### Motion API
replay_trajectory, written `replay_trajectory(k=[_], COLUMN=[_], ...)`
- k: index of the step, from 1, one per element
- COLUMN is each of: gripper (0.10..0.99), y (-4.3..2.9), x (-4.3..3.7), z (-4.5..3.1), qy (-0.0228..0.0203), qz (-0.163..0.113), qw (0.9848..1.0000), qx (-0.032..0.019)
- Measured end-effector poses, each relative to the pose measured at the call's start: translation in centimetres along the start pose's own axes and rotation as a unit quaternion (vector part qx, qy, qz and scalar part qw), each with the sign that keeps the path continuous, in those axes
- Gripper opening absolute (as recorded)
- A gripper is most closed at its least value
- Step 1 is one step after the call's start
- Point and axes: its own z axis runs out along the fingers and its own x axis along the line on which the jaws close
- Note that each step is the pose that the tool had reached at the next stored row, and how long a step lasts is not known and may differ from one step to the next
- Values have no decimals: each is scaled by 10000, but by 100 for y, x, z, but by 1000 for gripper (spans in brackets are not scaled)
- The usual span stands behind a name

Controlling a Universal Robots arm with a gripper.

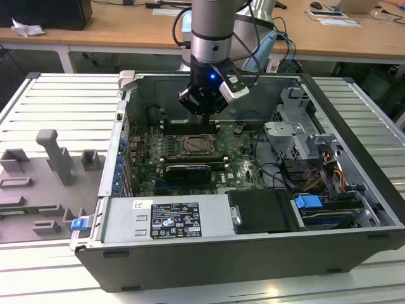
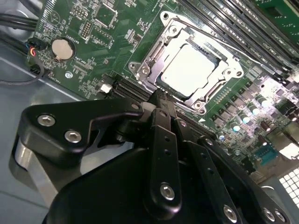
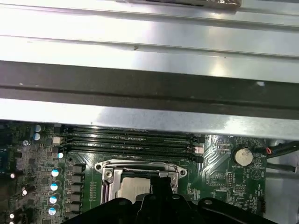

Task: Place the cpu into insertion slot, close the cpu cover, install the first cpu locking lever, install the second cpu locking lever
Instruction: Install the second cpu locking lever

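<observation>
The exterior view looks down into the open computer case [image 1: 354,120] from outside — both wrist views sit close above the socket [image 2: 191,74], shared.

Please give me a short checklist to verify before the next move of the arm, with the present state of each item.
1. cpu lies in the insertion slot: ok.
2. cpu cover lies flat over the cpu: ok, it seems closed.
3. Locking levers fastened: cannot tell.
4. tool stands at the socket's edge: ok.
5. Tool carries nothing: ok.
6. Memory sticks beside the socket untouched: ok.
</observation>
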Motion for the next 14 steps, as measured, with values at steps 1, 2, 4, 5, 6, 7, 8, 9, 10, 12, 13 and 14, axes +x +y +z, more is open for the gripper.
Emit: replay_trajectory(k=[1, 2, 4, 5, 6, 7, 8, 9, 10, 12, 13, 14], gripper=[106, 106, 106, 106, 106, 106, 106, 106, 106, 106, 106, 106], y=[-6, -10, -25, -33, -39, -42, -42, -43, -42, -41, -39, -38], x=[0, 1, 2, 2, 3, 3, 3, 3, 3, 1, 0, -1], z=[-1, -1, 1, 1, 1, 1, 0, -6, -24, -79, -126, -173], qy=[1, 1, 0, 1, 1, 0, 0, 2, 1, 1, 1, 1], qz=[-1, 0, 0, 0, 0, 0, 1, 1, 1, 1, 1, 0], qw=[10000, 10000, 10000, 10000, 10000, 10000, 10000, 10000, 10000, 10000, 10000, 10000], qx=[1, 1, 1, 1, 1, 1, 1, 2, 1, 1, 2, 2])
